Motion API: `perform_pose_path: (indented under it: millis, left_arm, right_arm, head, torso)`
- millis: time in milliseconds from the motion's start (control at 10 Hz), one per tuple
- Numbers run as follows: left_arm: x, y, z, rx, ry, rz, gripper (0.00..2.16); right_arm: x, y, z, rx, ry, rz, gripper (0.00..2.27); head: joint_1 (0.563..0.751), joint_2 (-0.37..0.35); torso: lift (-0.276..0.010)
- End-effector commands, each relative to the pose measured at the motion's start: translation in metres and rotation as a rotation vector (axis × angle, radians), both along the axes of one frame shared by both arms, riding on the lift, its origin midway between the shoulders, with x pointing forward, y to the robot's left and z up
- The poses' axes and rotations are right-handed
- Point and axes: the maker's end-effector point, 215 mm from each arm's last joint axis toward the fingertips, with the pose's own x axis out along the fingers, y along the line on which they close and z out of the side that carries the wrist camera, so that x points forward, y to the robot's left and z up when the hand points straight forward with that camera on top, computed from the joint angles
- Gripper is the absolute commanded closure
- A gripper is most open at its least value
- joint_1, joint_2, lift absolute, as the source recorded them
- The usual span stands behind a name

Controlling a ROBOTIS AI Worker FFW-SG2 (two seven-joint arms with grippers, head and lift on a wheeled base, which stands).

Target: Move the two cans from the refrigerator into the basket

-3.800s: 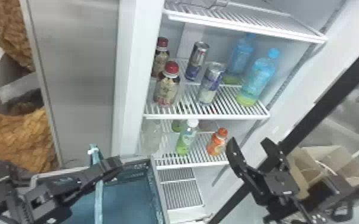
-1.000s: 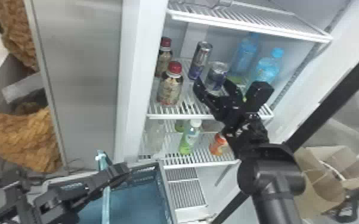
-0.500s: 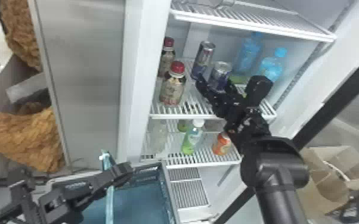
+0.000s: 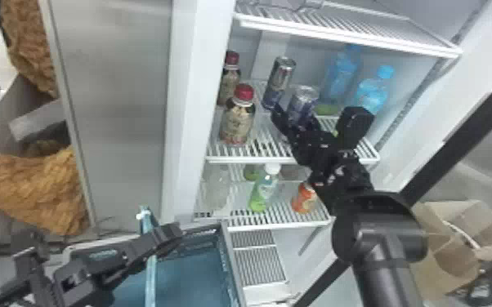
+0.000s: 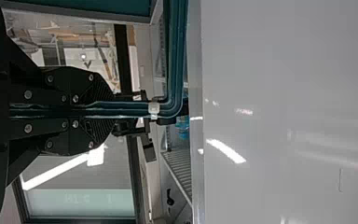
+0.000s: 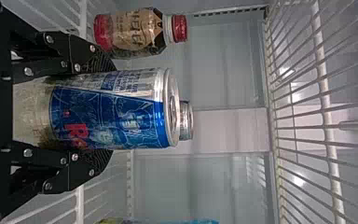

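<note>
Since the first head frame, the right hand is advancing from beside the lower shelf to the refrigerator's middle shelf, its arm now reaching in. It is spanning the front silver-and-blue metal can, fingers pressing on both sides, can clamped between them. The can is standing upright on the shelf.

Second can, tall, silver and dark blue: standing behind and to the left of the first, apart from the hand.

Left hand: clamping the slim teal handle of the blue-teal open basket, which is sitting in front of the refrigerator.

Middle shelf contents, besides cans: two brown-labelled bottles with red caps are standing at the left; two clear blue bottles at the right. Lower shelf: a clear bottle, a green bottle with white cap and an orange bottle are standing in a row.

Labels: the clamped can is showing a blue panel with red lettering and fine pale line drawing; the nearer red-capped bottle is carrying dark characters on tan.
</note>
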Motion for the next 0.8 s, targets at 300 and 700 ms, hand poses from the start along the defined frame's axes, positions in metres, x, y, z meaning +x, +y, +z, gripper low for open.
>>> perform_pose_path:
  millis: [300,700]
  left_arm:
    - [0.0,0.0,0.0,-0.001,0.0,0.0,1.19]
    - [0.0,0.0,0.001,-0.002,0.0,0.0,1.19]
  right_arm:
    - [-0.05,-0.001,0.034,-0.052,-0.02,-0.052,1.29]
    - [-0.1,0.015,0.041,-0.047,0.03,-0.028,1.29]
  head:
    - [0.695,-0.335]
    - [0.695,-0.35]
  torso:
    - [-0.031]
    - [-0.031]
